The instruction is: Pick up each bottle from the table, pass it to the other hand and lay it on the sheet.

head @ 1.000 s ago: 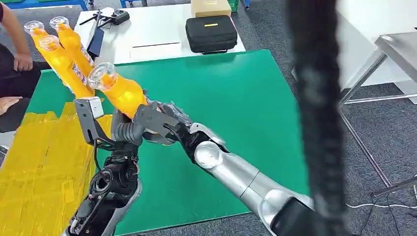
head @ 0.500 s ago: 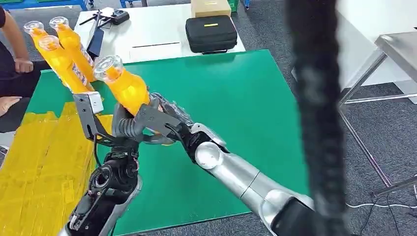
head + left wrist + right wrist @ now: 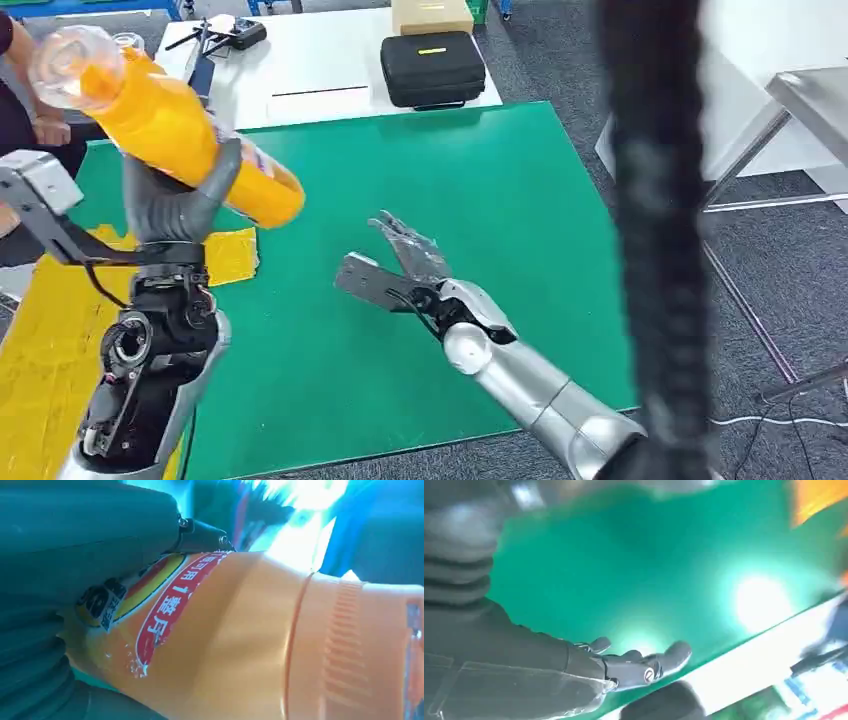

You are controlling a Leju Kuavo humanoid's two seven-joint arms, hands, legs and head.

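Now that the handover is done, the bottle is gripped by the left hand alone.
It is raised, tilted above the yellow sheet, while the right hand, released, is spread empty over the green mat.

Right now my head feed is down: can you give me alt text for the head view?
The left hand holds an orange bottle raised and tilted over the green table. The right hand is open and empty above the table. A yellow sheet lies at the table's left side.
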